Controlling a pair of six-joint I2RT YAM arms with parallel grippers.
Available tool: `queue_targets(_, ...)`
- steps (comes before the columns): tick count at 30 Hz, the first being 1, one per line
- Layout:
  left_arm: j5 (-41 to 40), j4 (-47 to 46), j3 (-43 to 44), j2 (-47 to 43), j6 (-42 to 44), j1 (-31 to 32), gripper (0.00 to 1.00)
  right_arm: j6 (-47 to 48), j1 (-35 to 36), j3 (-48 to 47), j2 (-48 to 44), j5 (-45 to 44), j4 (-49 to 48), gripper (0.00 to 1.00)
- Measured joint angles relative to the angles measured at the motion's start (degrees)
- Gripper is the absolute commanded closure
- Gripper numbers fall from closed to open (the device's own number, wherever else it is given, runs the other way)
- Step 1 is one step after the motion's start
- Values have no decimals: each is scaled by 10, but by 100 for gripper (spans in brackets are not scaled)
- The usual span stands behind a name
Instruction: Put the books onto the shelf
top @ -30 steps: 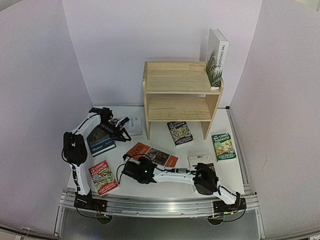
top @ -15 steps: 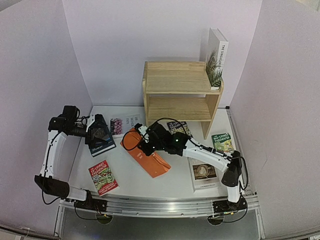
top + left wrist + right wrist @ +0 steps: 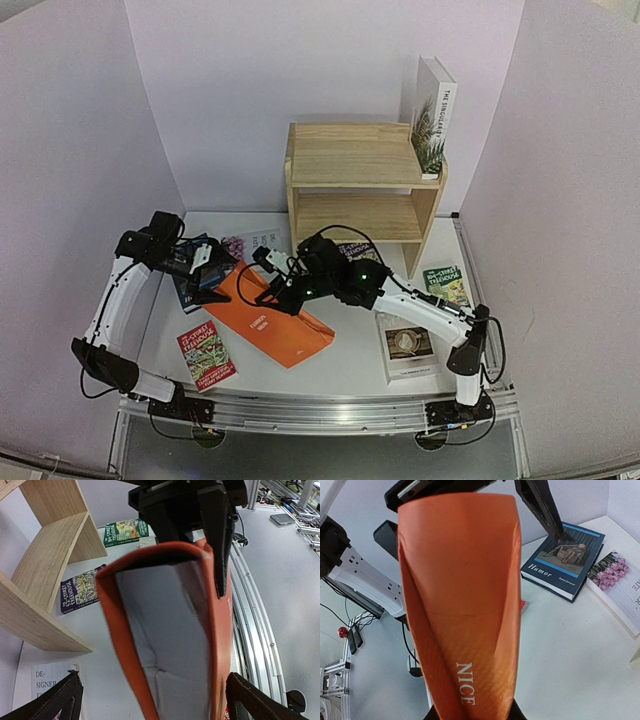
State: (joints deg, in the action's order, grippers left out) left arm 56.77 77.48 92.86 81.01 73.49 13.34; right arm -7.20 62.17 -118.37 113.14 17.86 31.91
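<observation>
Top external view: I find the orange book (image 3: 275, 325) tilted in front of the shelf (image 3: 360, 185). Its upper edge is clamped in the right gripper (image 3: 280, 287), which is closed on it. The left gripper (image 3: 205, 277) stands fully spread at the book's left end. On the left wrist view its fingers (image 3: 52, 705) flank the book on both sides, though I cannot tell whether they touch it.

Shelf contents: one white book (image 3: 437, 105) stands upright on the top board at the right end, its spine beginning "THE SINGULAR".

Legible writing:
- The orange cover reads "NICE" on the right wrist view.
- The navy book (image 3: 565, 562), flat on the surface (image 3: 560, 655), reads "Humor".
- A paperback (image 3: 82, 595) lying by the shelf foot reads "TREEHOUSE".
</observation>
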Motion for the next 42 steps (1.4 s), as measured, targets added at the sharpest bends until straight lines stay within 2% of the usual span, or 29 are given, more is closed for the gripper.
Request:
queue_targets(1, 2, 0, 0, 0, 2, 6, 4, 3, 0, -2, -1, 0, -1, 85)
queue_targets(3, 5, 0, 0, 0, 1, 18, 17, 10, 0, -7, -2, 3, -2, 86)
queue_targets(7, 21, 5, 0, 0, -16, 23, 62, 23, -3, -19, -2, 4, -2, 86)
queue_targets(10, 33, 5, 1, 0, -34, 24, 87, 32, -12, -23, -2, 8, 1, 84)
queue_targets(12, 36, 6, 2, 0, -46, 23, 98, 40, -17, -23, -2, 14, 3, 71)
queue_targets(14, 37, 9, 2, 1, -47, 24, 100, 44, -19, -23, -2, 18, 6, 57)
queue_targets(17, 23, 13, 8, 1, -39, 25, 100, 45, -24, -16, -5, 26, -3, 27)
queue_targets(19, 9, 10, 13, 1, -30, 24, 100, 45, -28, 5, -19, 26, -10, 23)
queue_targets(23, -10, 9, 31, 6, -13, 24, 97, 67, -30, 65, -65, 14, -4, 22)
queue_targets(26, -15, 9, 35, 10, -9, 25, 95, 77, -30, 74, -74, 2, 3, 22)
queue_targets(30, -20, 9, 35, 17, -8, 29, 93, 88, -28, 61, -63, -18, 17, 30)
queue_targets(33, -25, 9, 35, 23, -9, 35, 92, 97, -25, 25, -33, -35, 21, 43)
queue_targets(36, -29, 9, 35, 25, -10, 39, 87, 106, -24, 4, -7, -50, 22, 64)
queue_targets(37, -30, 9, 35, 25, -11, 39, 82, 109, -24, 1, -2, -54, 23, 71)
queue_targets(38, -32, 10, 35, 25, -12, 39, 73, 112, -23, 0, 2, -59, 25, 77)
queue_targets(39, -35, 11, 36, 25, -14, 39, 58, 114, -24, 0, 5, -63, 25, 81)
queue_targets(42, -38, 0, 43, 30, -21, 39, 9, 118, -19, 0, 5, -66, 26, 84)
